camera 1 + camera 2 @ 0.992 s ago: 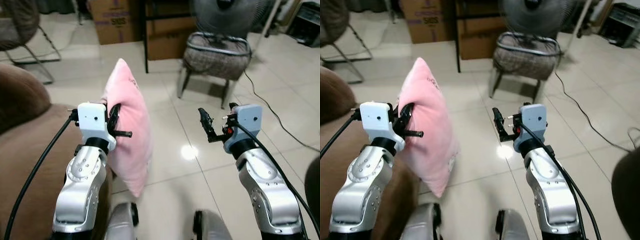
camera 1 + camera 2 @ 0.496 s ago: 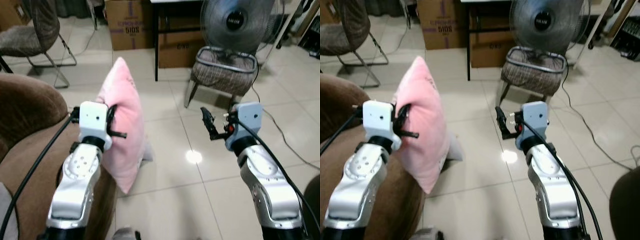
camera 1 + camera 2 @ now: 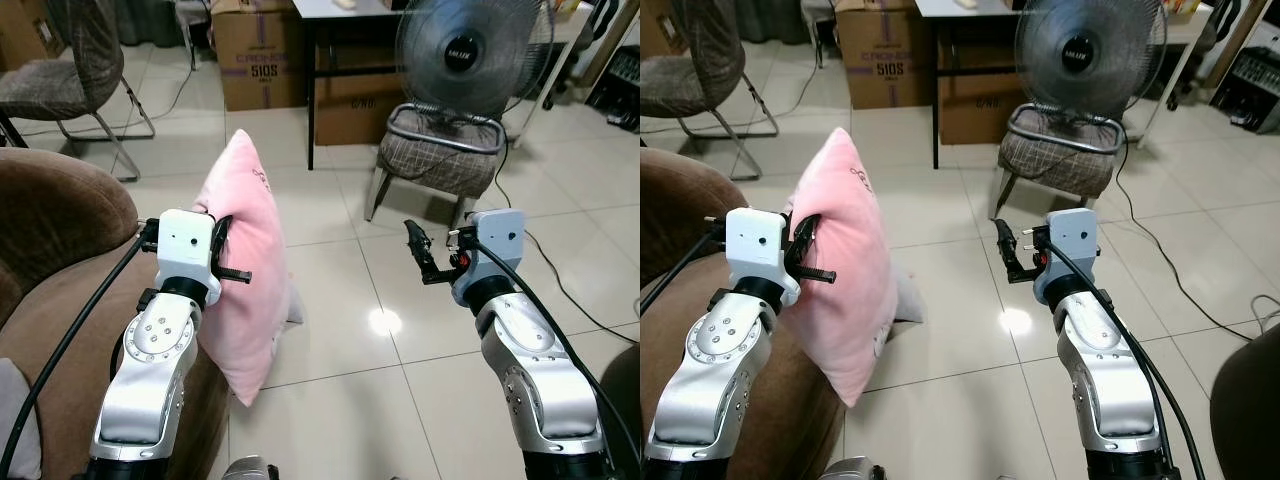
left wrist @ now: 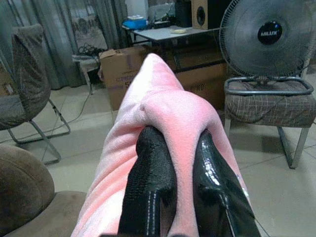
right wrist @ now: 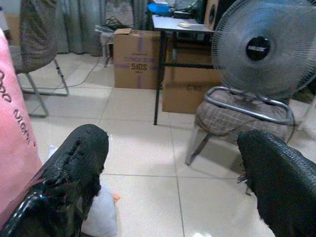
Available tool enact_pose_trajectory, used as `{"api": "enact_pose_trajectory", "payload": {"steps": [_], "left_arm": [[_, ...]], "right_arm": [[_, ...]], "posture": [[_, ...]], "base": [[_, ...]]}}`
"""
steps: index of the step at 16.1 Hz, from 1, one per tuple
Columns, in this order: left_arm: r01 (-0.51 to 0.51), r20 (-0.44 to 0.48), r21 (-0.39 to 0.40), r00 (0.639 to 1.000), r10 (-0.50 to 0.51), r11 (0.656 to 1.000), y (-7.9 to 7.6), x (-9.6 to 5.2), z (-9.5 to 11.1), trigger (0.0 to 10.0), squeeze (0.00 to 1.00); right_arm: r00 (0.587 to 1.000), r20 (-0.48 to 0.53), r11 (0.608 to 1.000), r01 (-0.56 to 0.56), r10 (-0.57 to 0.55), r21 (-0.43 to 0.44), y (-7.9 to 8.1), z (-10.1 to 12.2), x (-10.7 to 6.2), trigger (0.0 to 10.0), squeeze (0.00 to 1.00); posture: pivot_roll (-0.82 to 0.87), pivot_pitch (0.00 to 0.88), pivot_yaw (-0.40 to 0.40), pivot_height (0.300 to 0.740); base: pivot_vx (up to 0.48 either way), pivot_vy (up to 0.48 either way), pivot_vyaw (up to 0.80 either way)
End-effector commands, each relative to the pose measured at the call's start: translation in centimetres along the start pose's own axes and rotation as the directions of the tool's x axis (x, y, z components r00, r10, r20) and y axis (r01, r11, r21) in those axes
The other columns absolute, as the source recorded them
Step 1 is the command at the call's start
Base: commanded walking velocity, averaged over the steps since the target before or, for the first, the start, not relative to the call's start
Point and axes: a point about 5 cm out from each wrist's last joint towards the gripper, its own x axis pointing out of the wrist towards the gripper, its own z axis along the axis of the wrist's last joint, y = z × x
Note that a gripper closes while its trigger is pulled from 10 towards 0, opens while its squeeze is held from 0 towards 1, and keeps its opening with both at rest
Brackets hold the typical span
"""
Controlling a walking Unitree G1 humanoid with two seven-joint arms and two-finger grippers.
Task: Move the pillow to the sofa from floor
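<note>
A pink pillow (image 3: 250,250) hangs upright in the air, clear of the tiled floor, right beside the brown sofa (image 3: 60,270) at my left. My left gripper (image 3: 226,238) is shut on its upper edge; in the left wrist view both black fingers (image 4: 150,173) pinch a fold of the pink pillow (image 4: 163,106). My right gripper (image 3: 418,252) is held out over the floor at the right, open, with nothing between its fingers (image 5: 74,163).
A standing fan (image 3: 470,50) and a padded stool (image 3: 440,155) are ahead on the right. Cardboard boxes (image 3: 255,55) and a dark table leg (image 3: 311,100) stand behind. A wire-legged chair (image 3: 70,80) is at the far left. A cable (image 3: 570,290) runs over the tiles at the right.
The camera has tilted up, so more of the room shows. The left gripper still holds the pillow beside the sofa. The right gripper stays open.
</note>
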Motion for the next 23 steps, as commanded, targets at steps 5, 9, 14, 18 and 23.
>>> {"api": "enact_pose_trajectory", "payload": {"steps": [5,9,14,18,23], "left_arm": [[-0.010,0.044,0.019,0.999,0.009,1.000,0.40,0.17,0.87,10.0,0.00],[-0.006,0.037,0.021,0.999,0.005,1.000,0.23,0.27,0.69,10.0,0.00],[-0.002,0.033,0.012,0.999,0.002,1.000,0.24,0.41,0.62,10.0,0.00],[0.000,0.036,0.015,0.999,0.000,1.000,0.14,0.49,0.60,10.0,0.00],[-0.002,0.058,0.041,0.998,0.000,0.999,0.08,0.54,0.82,10.0,0.00]], "right_arm": [[1.000,0.020,0.998,0.018,-0.017,-0.054,0.08,0.13,0.40,10.0,0.00],[1.000,-0.001,1.000,-0.007,0.007,-0.025,0.25,-0.20,0.31,10.0,0.00],[1.000,0.006,1.000,-0.009,0.009,-0.019,0.17,-0.26,0.28,10.0,0.00],[1.000,0.015,0.999,-0.005,0.005,-0.032,-0.02,-0.12,0.33,10.0,0.00],[1.000,0.023,0.996,-0.017,0.019,-0.083,0.24,-0.01,0.52,10.0,0.00]], "posture": [[0.07,0.000,-0.016,0.740],[0.07,0.000,-0.014,0.740],[0.06,0.000,-0.015,0.740],[0.06,0.000,-0.019,0.740],[0.07,0.000,-0.023,0.740]], "base": [[0.000,0.000,0.00],[0.000,0.000,0.00],[0.000,0.000,0.00],[0.000,0.000,0.00],[0.000,0.000,0.00]]}}
